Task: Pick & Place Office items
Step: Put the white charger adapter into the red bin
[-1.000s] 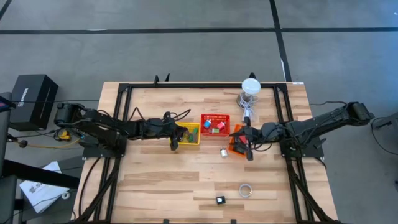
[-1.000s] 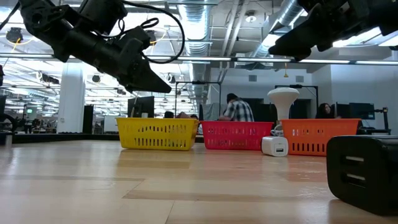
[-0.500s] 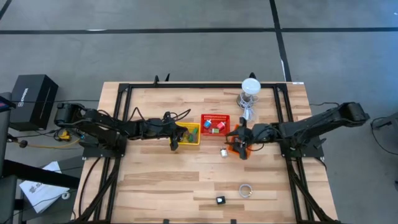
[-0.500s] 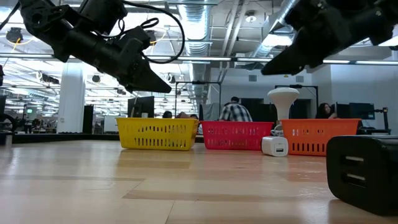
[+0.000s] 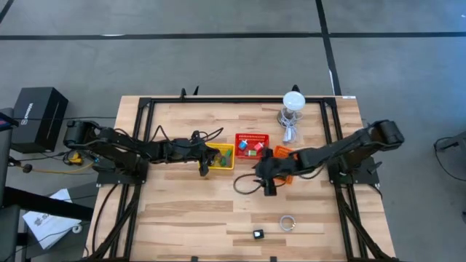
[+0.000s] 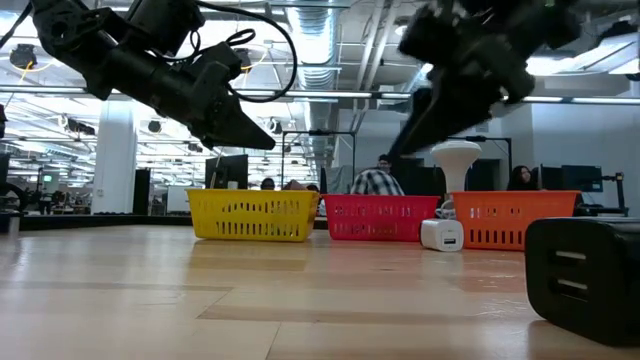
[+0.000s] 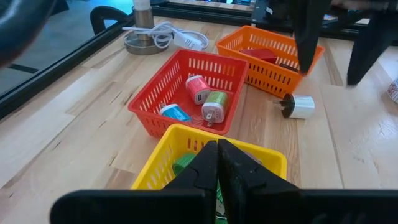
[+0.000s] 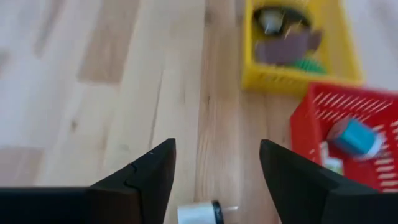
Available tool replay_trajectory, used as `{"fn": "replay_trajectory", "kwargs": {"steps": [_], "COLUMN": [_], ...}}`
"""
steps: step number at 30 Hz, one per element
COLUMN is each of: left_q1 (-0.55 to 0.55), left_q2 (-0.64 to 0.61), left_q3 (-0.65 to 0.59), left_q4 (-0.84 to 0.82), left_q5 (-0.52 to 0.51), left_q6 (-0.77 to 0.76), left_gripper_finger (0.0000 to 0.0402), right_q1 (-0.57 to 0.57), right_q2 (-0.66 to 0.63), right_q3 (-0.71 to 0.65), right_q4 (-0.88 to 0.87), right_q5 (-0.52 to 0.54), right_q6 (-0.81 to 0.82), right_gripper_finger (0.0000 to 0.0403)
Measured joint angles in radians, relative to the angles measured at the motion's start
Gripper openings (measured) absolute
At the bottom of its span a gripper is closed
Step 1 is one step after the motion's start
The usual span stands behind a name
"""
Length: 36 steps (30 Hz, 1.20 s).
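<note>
My right gripper [image 5: 268, 185] hangs open above the table, in front of the red basket [image 5: 252, 145]. A small white plug [image 8: 202, 214] lies on the wood just below it; in the wrist view it sits low between the two fingers, which do not touch it. The plug also shows in the left wrist view [image 7: 297, 106]. My left gripper [image 7: 217, 167] is shut and empty above the yellow basket [image 5: 223, 156], which holds green and brown items. The red basket holds pink, green and blue plugs [image 7: 205, 99].
An orange basket [image 5: 284, 161] stands right of the red one. A white-topped object with a coiled cable [image 5: 293, 103] stands at the far edge. A small ring [image 5: 288, 222] and a black cube [image 5: 258, 233] lie near the front edge. A black frame runs around the table.
My right gripper has moved toward the table's left edge, from above the orange basket to above the white plug in front of the red basket. My left arm has kept still.
</note>
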Motion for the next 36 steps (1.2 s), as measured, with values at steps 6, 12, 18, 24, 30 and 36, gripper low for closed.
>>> {"fn": "replay_trajectory", "kwargs": {"steps": [6,12,18,24,30,36], "left_q1": [0.0,0.0,0.0,0.0,0.0,0.0], "left_q2": [0.0,0.0,0.0,0.0,0.0,0.0], "left_q3": [0.0,0.0,0.0,0.0,0.0,0.0], "left_q4": [0.0,0.0,0.0,0.0,0.0,0.0], "left_q5": [0.0,0.0,0.0,0.0,0.0,0.0], "left_q6": [0.0,0.0,0.0,0.0,0.0,0.0], "left_gripper_finger": [0.0006,0.0006,0.0006,0.0006,0.0006,0.0006], "right_q1": [-0.001,-0.001,-0.001,-0.002,-0.004,-0.004], "right_q2": [0.161,0.291,0.368,0.385,0.382,0.398], "right_q3": [0.169,0.359,0.453,0.458,0.458,0.457], "right_q4": [-0.256,-0.593,-0.713,-0.727,-0.725,-0.728], "right_q5": [-0.003,-0.007,-0.023,-0.023,-0.023,-0.027], "right_q6": [0.067,0.044,0.043,0.043,0.051,0.055], "right_gripper_finger": [0.0225,0.022,0.022,0.0219,0.0219,0.0219]}}
